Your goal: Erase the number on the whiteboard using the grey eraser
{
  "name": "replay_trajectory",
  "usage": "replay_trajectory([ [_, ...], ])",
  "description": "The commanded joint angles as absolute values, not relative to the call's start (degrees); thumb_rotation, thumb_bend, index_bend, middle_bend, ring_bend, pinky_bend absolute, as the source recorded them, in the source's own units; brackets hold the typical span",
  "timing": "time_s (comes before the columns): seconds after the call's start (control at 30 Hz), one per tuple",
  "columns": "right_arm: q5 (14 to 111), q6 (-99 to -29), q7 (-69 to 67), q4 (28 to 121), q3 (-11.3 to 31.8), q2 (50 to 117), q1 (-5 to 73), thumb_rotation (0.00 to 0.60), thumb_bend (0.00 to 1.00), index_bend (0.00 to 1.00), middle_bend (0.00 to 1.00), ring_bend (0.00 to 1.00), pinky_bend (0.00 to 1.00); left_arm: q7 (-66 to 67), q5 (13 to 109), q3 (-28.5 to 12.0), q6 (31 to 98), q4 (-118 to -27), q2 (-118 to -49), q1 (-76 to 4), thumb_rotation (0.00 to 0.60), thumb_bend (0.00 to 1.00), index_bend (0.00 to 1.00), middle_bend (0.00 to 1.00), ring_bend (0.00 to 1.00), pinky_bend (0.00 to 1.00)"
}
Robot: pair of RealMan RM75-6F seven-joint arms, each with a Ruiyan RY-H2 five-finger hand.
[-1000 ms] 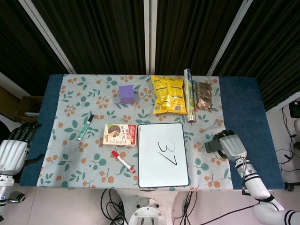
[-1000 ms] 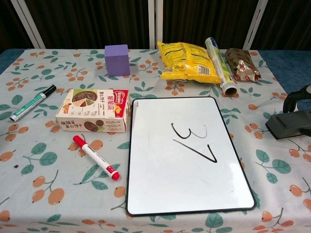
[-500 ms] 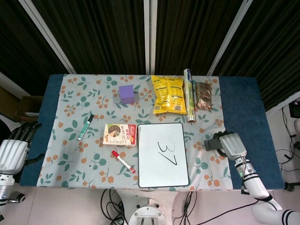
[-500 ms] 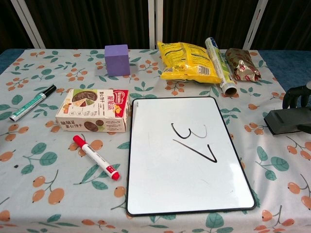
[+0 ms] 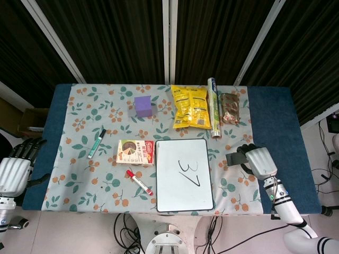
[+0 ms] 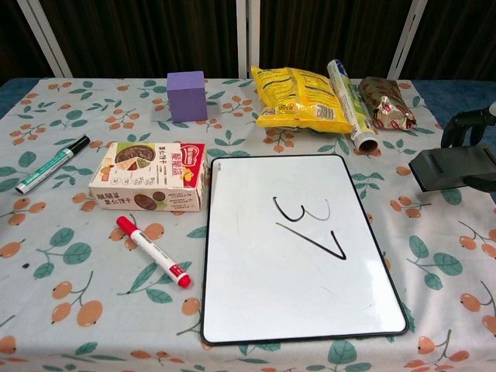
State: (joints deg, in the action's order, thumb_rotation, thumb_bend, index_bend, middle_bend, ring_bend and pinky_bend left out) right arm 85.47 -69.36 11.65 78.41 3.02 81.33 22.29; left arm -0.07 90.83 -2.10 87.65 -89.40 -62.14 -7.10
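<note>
The whiteboard [image 5: 184,174] [image 6: 298,248] lies at the table's front centre with "37" [image 5: 188,172] [image 6: 310,225] written on it in black. My right hand [image 5: 259,161] [image 6: 474,124] grips the grey eraser [image 5: 234,158] [image 6: 453,167] and holds it above the cloth, just right of the whiteboard's upper right corner. My left hand [image 5: 15,169] hangs off the table's left edge with its fingers apart and nothing in it; the chest view does not show it.
A snack box [image 5: 135,152] and a red marker [image 5: 139,182] lie left of the whiteboard, a green marker [image 5: 96,143] further left. Behind are a purple cube [image 5: 143,105], a yellow bag [image 5: 190,107], a foil roll [image 5: 213,107] and a brown packet [image 5: 229,108].
My right hand has lifted the grey eraser off the cloth and carried it up and leftward toward the whiteboard. The left hand has not moved.
</note>
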Motion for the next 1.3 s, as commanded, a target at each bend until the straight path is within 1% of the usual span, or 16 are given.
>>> replay_trajectory([
  [0.03, 86.2, -69.5, 12.2, 80.0, 2.9, 81.0, 22.6, 0.600, 0.36, 0.85, 0.69, 0.61, 0.66, -0.2, 90.8, -2.1, 87.5, -89.3, -62.1, -7.1, 0.600, 0.02, 0.14, 0.12, 0.12, 0.21],
  [0.27, 88.9, -66.8, 14.6, 85.2, 1.2, 80.9, 24.5, 0.600, 0.36, 0.85, 0.69, 0.61, 0.68, -0.7, 90.7, -2.1, 87.9, -89.0, -62.1, -7.0, 0.600, 0.02, 0.14, 0.12, 0.12, 0.21],
  [0.63, 93.3, -65.0, 19.8, 90.3, -2.0, 81.9, 25.7, 0.600, 0.36, 0.88, 0.71, 0.62, 0.70, -1.3, 90.6, -2.0, 87.9, -88.4, -62.2, -6.8, 0.600, 0.02, 0.14, 0.12, 0.12, 0.21],
  [1.0, 95.4, -63.5, 22.7, 92.5, -4.5, 82.1, 25.8, 0.600, 0.36, 0.89, 0.73, 0.63, 0.71, -1.8, 90.5, -1.9, 87.8, -87.7, -62.6, -6.7, 0.600, 0.02, 0.14, 0.12, 0.12, 0.21],
  [1.3, 94.7, -60.5, 24.9, 92.1, -4.6, 84.3, 26.8, 0.600, 0.36, 0.89, 0.73, 0.63, 0.71, -2.5, 90.3, -1.9, 87.8, -87.0, -62.9, -6.6, 0.600, 0.02, 0.14, 0.12, 0.12, 0.21],
])
